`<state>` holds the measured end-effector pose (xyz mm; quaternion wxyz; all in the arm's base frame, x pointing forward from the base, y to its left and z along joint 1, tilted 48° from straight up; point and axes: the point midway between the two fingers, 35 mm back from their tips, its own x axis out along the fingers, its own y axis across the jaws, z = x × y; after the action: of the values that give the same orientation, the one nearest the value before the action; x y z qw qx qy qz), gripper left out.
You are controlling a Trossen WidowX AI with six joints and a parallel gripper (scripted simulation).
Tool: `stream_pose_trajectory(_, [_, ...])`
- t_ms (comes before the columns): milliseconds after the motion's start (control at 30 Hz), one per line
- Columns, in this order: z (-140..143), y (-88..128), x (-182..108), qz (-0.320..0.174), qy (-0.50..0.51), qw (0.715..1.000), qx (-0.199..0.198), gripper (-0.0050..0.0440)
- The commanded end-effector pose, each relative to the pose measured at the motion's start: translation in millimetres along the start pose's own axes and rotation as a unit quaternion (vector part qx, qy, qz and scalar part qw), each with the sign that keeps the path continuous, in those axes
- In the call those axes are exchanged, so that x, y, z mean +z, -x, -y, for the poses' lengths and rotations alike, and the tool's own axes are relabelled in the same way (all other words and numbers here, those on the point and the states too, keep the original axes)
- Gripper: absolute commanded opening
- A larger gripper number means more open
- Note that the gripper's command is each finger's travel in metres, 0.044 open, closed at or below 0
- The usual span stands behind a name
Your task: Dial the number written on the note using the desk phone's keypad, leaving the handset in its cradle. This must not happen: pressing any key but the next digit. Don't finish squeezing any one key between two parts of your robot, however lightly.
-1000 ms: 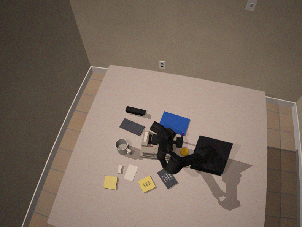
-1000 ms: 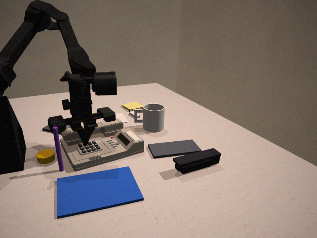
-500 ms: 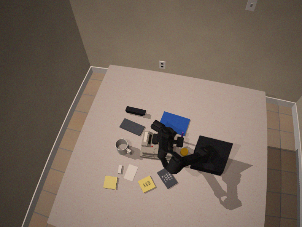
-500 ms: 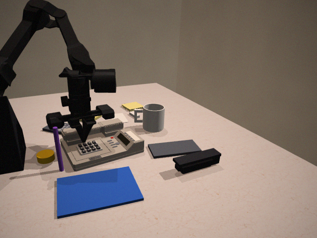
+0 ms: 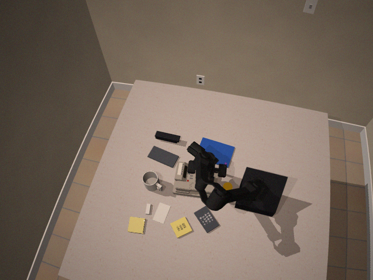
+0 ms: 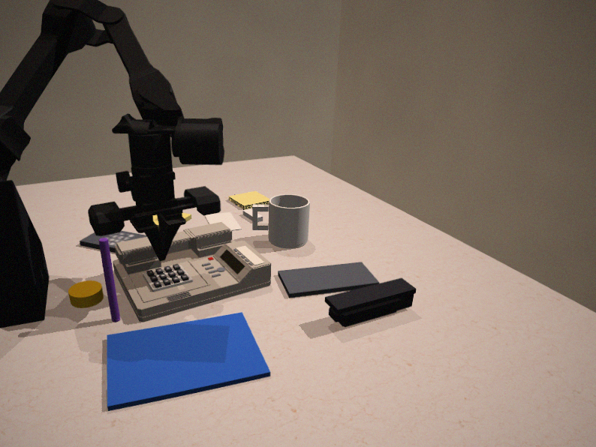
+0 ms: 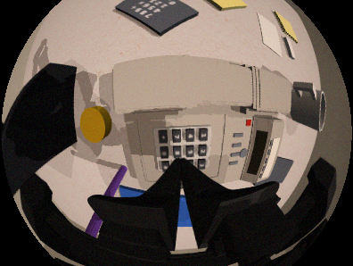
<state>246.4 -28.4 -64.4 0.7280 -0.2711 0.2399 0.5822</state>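
The beige desk phone [image 5: 180,180] [image 6: 230,283] [image 7: 217,152] has its handset [image 6: 212,235] [image 7: 183,85] lying in the cradle. Its keypad [image 6: 168,277] [image 7: 183,143] has dark keys. My gripper [image 6: 162,259] [image 7: 180,162] is shut and empty, pointing down. Its tip is over the keypad; in the wrist view it hides part of the third visible row of keys and what lies beyond. I cannot tell the exact height of the tip above the keys. The yellow note [image 5: 181,227] [image 7: 229,4] bears three short lines of digits, too small to read surely.
A purple stick [image 6: 109,279] stands upright beside the phone, near a mustard disc [image 6: 85,293] [image 7: 95,124]. A blue folder [image 6: 188,361], grey mug [image 5: 150,180] [image 6: 288,221], black stapler [image 5: 167,136] [image 6: 370,300], dark slab [image 5: 162,156] and calculator [image 5: 206,219] lie around.
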Motion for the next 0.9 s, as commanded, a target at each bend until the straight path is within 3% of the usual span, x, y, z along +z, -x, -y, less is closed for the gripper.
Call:
stream_pose_trajectory(0, [-1.1,-9.7,-3.9,0.001,0.0,1.0,0.005,-0.005])
stream_pose_trajectory(867, [-1.3,-29.0,-3.9,0.001,0.0,1.0,0.005,-0.005])
